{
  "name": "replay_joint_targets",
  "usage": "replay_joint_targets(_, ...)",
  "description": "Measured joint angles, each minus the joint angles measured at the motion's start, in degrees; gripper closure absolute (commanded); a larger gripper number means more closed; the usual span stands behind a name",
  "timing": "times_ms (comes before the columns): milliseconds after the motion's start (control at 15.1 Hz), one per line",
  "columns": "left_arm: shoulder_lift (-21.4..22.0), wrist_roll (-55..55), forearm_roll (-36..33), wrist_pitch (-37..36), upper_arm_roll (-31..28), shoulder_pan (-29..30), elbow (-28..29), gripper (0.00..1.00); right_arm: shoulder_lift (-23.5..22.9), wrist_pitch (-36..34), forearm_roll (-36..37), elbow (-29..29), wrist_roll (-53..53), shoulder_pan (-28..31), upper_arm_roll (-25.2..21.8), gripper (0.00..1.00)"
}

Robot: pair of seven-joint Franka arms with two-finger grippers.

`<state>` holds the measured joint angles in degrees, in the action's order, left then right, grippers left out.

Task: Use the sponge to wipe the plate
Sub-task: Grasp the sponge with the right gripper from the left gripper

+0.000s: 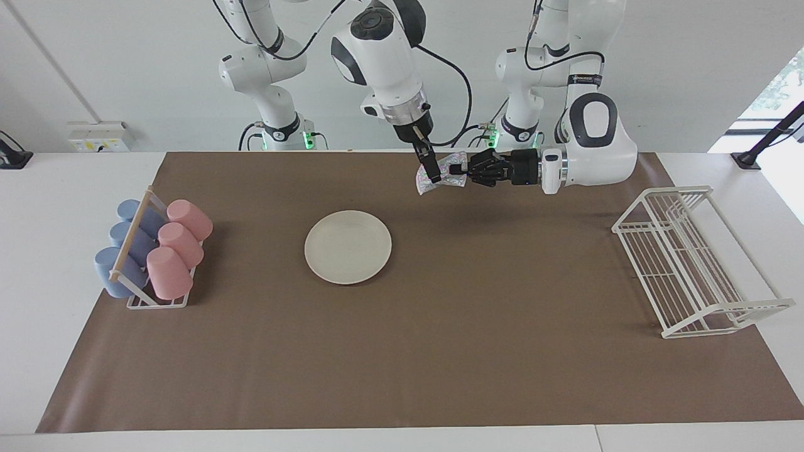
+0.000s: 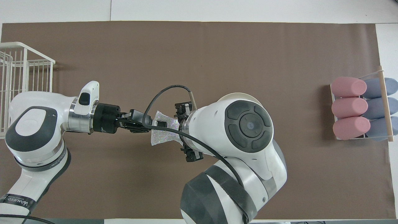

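While both my arms hang raised over the brown mat, my left gripper is clenched on one edge of the sponge, reaching in level from the left arm's end of the table. My right gripper points down with its fingers spread around the sponge's free end. From my left fingertips the sponge stretches toward the right gripper, its long axis roughly along the table and sagging slightly. Well below and apart from both grippers, toward the right arm's end, the plate lies flat on the mat.
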<state>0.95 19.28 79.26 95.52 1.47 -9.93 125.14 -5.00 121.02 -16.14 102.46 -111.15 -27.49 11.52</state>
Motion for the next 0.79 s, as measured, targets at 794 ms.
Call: replay_joint_targets(794,0.3,0.1,0.0,-0.5,0.0,0.0,0.4,1.00,2.5,1.7,-0.8,3.6,-0.6,0.0,0.1,0.10)
